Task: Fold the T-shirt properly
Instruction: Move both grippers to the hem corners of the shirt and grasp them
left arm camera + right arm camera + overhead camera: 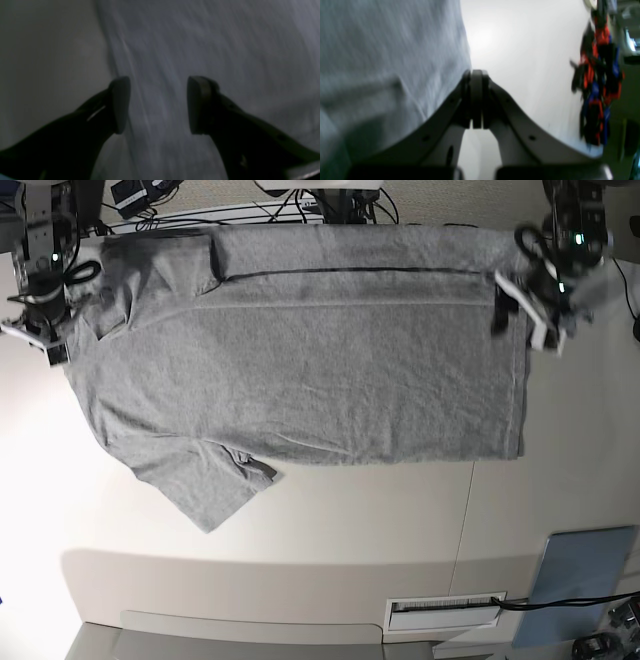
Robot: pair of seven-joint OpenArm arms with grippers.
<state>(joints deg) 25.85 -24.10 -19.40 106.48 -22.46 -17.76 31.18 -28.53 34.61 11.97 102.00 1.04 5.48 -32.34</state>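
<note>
Grey T-shirt point(300, 370) lies spread; left pincer point(158, 105) gapes wide, right pincer point(477, 100) pinched empty: grip both edges evenly.

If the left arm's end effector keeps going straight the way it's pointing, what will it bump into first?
Most likely the T-shirt. The left end effector is open, and grey cloth fills the gap ahead, near the shirt's edge. The picture is blurry, so depth is unclear.
</note>
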